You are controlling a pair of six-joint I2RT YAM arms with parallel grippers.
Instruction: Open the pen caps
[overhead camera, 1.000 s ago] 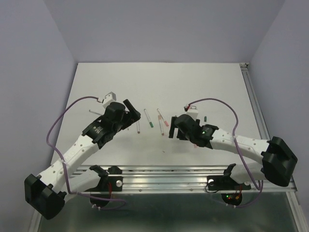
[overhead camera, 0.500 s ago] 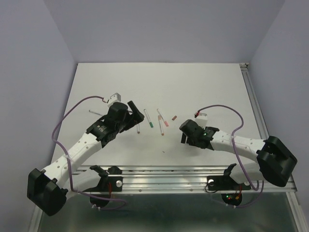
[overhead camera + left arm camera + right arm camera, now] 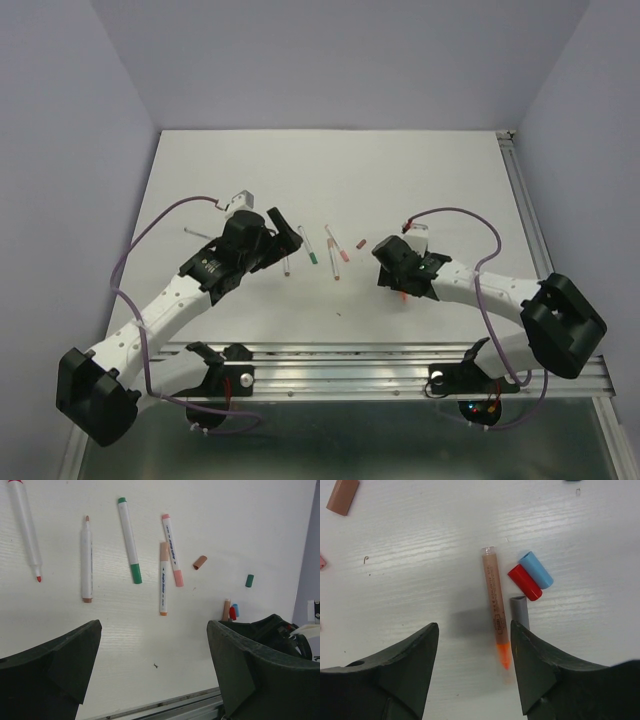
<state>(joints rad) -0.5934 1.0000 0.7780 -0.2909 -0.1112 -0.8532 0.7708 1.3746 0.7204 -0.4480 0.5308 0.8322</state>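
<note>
My right gripper (image 3: pixel 472 655) is open and empty, low over the table. A brown-barrelled pen (image 3: pixel 495 607) with a bare orange tip lies between its fingers, close to the right finger (image 3: pixel 540 670). A red cap (image 3: pixel 525 582), a blue cap (image 3: pixel 536 570) and a grey cap (image 3: pixel 520 611) lie loose beside that pen. A brown cap (image 3: pixel 342 495) lies apart at the upper left. My left gripper (image 3: pixel 152 665) is open and empty above bare table. Ahead of it lie several pens (image 3: pixel 129 540), the brown cap (image 3: pixel 200 562) and a green cap (image 3: pixel 249 580).
In the top view the pens (image 3: pixel 332 250) lie in a row between my left gripper (image 3: pixel 283 235) and my right gripper (image 3: pixel 392 272). The brown cap (image 3: pixel 361 243) lies just left of the right wrist. A metal rail (image 3: pixel 350 360) runs along the near edge.
My right gripper has swung to the right, uncovering the brown cap and now hiding the green cap in the top view. My left gripper has shifted slightly to the right.
</note>
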